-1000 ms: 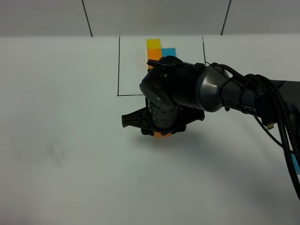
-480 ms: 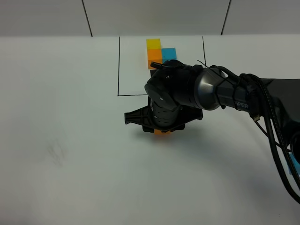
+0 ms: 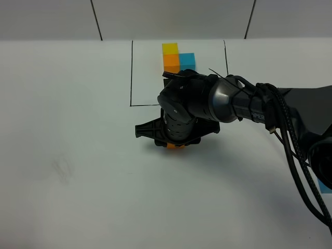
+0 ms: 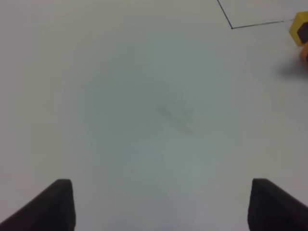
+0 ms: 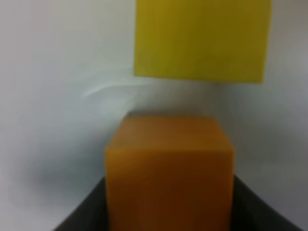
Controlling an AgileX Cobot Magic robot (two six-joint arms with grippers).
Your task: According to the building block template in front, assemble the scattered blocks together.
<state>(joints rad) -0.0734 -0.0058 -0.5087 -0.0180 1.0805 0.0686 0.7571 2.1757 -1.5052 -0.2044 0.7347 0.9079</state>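
- Exterior high: the right arm (image 3: 228,101) is stretched across the desk (image 3: 78,129) to its middle. The wrist is bent down over the orange block (image 3: 175,147), near the outline of the building block template (image 3: 174,57). The wrist hides the place where the blocks would meet, so a skewed joint could go unnoticed.
- Left wrist: the left fingers (image 4: 60,204) are spread with nothing between them, above bare desk. The yellow block (image 4: 299,30) is seen well apart at the frame's edge.
- Right wrist: the orange block (image 5: 168,168) appears clamped between the right fingers (image 5: 79,214). The yellow block (image 5: 202,38) lies just ahead, apart and slightly offset. If the orange block is pushed on off-line, the yellow block may be shoved or turned.
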